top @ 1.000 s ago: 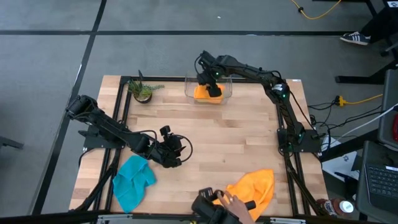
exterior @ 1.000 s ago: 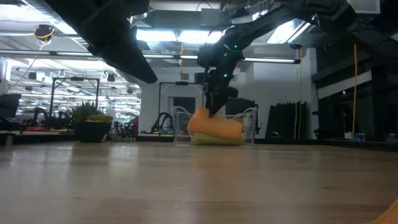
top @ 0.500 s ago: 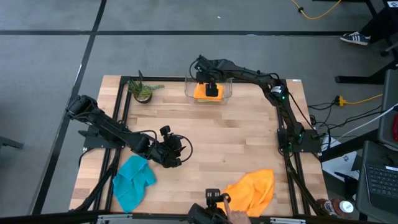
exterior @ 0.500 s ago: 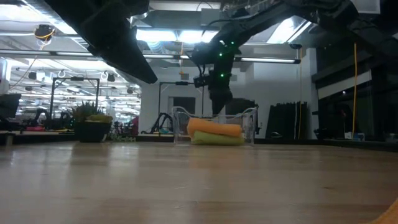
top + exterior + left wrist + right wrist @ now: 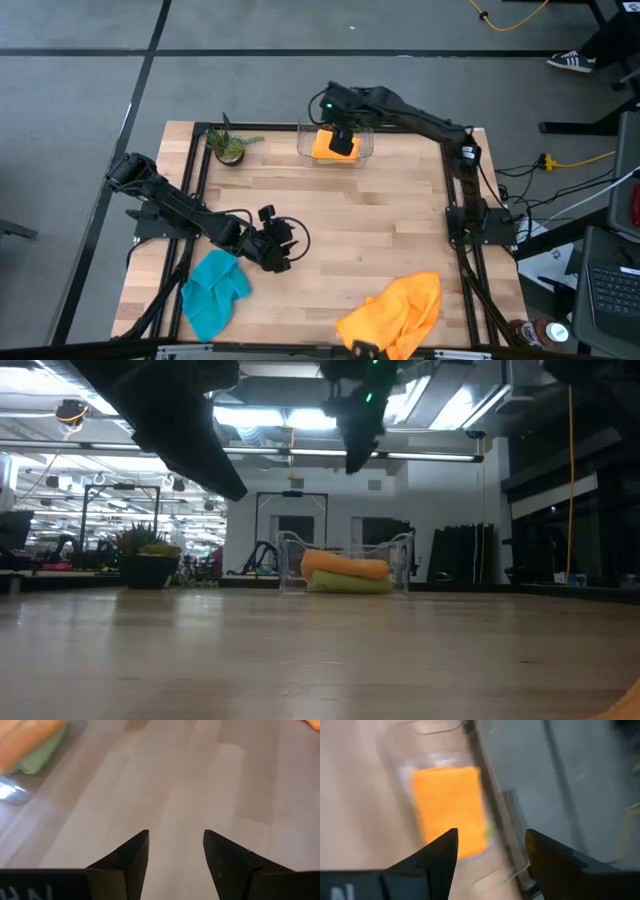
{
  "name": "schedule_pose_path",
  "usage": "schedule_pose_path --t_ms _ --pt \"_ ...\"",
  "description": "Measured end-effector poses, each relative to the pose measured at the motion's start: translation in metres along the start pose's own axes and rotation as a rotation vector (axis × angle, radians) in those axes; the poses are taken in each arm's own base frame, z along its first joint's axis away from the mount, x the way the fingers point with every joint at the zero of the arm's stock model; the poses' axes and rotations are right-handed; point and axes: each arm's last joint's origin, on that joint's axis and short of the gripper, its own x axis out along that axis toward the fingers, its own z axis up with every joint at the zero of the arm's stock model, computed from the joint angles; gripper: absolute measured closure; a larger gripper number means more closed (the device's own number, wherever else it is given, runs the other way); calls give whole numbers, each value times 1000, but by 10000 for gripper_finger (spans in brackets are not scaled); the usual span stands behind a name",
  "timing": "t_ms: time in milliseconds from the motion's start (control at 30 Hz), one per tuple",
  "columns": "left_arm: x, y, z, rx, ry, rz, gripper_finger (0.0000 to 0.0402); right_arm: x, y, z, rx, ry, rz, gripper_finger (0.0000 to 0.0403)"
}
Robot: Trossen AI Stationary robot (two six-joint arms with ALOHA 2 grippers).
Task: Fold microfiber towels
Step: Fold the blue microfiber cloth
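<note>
Above clear bin (image 5: pixel 335 142) at table's far edge — right gripper (image 5: pixel 341 136), fingers spread, empty, over folded orange towel (image 5: pixel 326 148) stacked on lime green towel (image 5: pixel 350 584); left gripper (image 5: pixel 283 243) spread near teal towel (image 5: pixel 213 288) — loose orange towel (image 5: pixel 398 308) at near edge.

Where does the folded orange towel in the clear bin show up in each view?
High view: folded orange towel at far edge, in the clear bin.
Low view: centre, atop the green towel.
Left wrist view: blurred corner.
Right wrist view: ahead.
Shared landmark: the bin.
</note>
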Motion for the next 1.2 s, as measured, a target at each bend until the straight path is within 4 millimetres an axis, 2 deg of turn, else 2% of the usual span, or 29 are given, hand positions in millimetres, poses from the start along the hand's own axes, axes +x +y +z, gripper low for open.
schedule_pose_path --t_ms 133,267,333,467,533,633,767,933,1067,1200 --pt "-3 -4 -4 31 50 -67 219 -26 16 -11 90 37 98 169" --pt "-15 -7 -13 138 112 -104 219 -42 45 -17 54 83 137 169" --pt "-27 -4 -16 134 169 -85 219 -50 61 -22 15 126 151 169" --pt "-52 0 -17 -82 328 -96 219 -65 90 -31 -57 168 174 169" --pt "-59 -1 -24 -210 475 -123 219 -74 101 -33 -93 145 187 169" --pt "-65 -8 -40 -282 656 -145 219 -91 110 -38 -210 100 207 169" --pt "-63 -16 -68 -297 872 -91 219 -115 111 -47 -214 49 276 169" --pt "-56 -28 -91 -284 1007 -14 219 -157 107 -65 -144 -23 409 169" --pt "-30 -35 -99 -276 960 45 219 -188 104 -83 -110 -87 456 169" --pt "6 -33 -85 -273 797 32 219 -214 105 -100 -114 -142 500 169"
